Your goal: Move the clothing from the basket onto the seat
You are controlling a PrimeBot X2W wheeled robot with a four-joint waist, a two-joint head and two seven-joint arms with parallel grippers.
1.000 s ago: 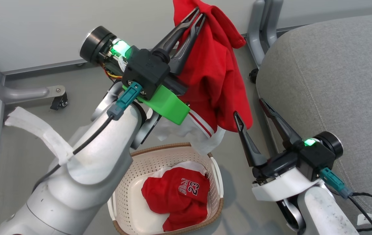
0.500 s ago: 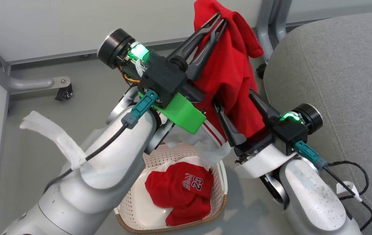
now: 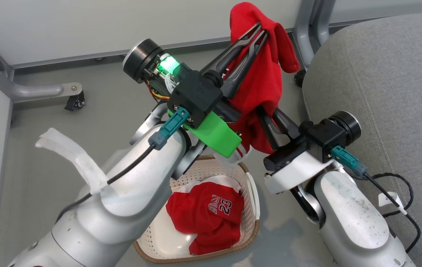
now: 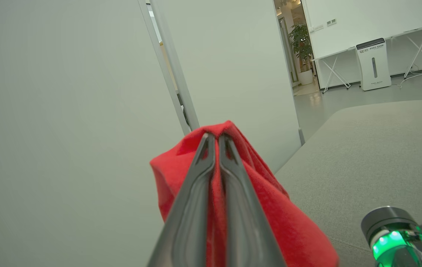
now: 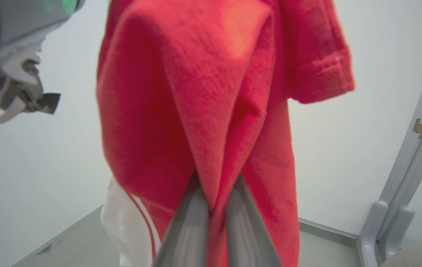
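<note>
Two red garments, two places. Largest of all, the grey seat point(image 3: 381, 92) down the whole right side of the head view, rounded at the edge, with a stitched seam curving across the fabric; again at the right of the left wrist view point(image 4: 374, 148).

Next, pale grey floor point(image 3: 85, 129) across the left and middle of the head view.

Then two pale arms rising from the bottom edge: left forearm point(image 3: 129, 193) at lower left, right forearm point(image 3: 348, 222) at lower right, near the seat's edge.

Raised red garment point(image 3: 262, 78) hanging at upper middle of the head view, clear of the basket and left of the seat, not on it. White trim point(image 3: 233, 157) with a red stripe at its lower end, close above the basket's far rim in the picture.

Basket point(image 3: 252, 193) on the floor at bottom middle: cream, perforated, brown-rimmed, partly hidden behind the left forearm.

Inside, second red garment point(image 3: 207, 218) crumpled on the basket's bottom, white lettering and the number 23 facing up.

Left claw point(image 3: 262, 29) at the top of the raised garment, pressed together and clamped on a fold. Same pinch plain in the left wrist view point(image 4: 216, 136), red cloth point(image 4: 181, 174) squeezed between the dark fingers.

Right claw point(image 3: 268, 111) lower, near the middle of the head view, clamped on the same garment's lower part. In the right wrist view point(image 5: 216, 185), closed on a fold, cloth point(image 5: 181, 92) draping above.
</note>
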